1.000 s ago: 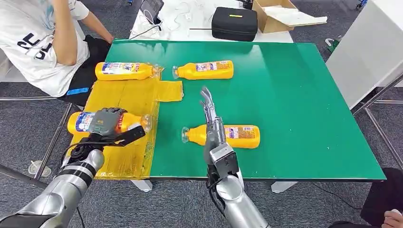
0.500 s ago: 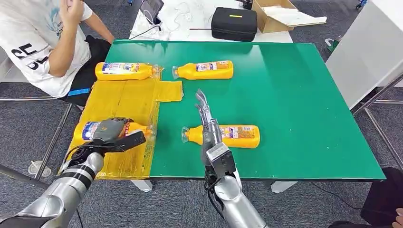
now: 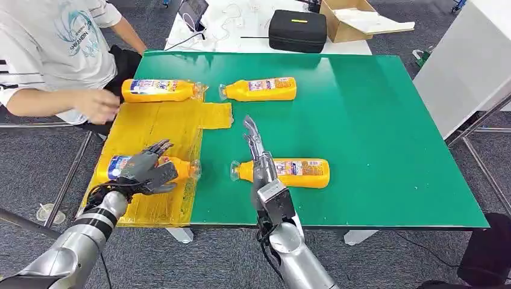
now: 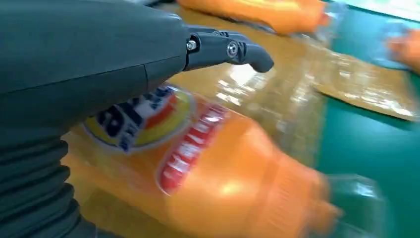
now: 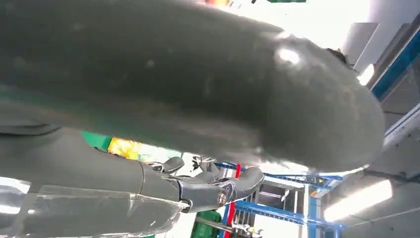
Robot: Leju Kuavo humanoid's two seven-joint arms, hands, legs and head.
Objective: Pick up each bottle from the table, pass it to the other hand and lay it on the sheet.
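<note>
Sideways on the sheet, the bottle points cap-right.

Green table on grey carpet, white desks around it.
A black case and open cardboard box sit behind; a seated person reaches in.

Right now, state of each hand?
Left hand: open, fingers spread over the orange bottle lying on the yellow sheet.
Right hand: open, fingers extended, holding nothing.
</note>
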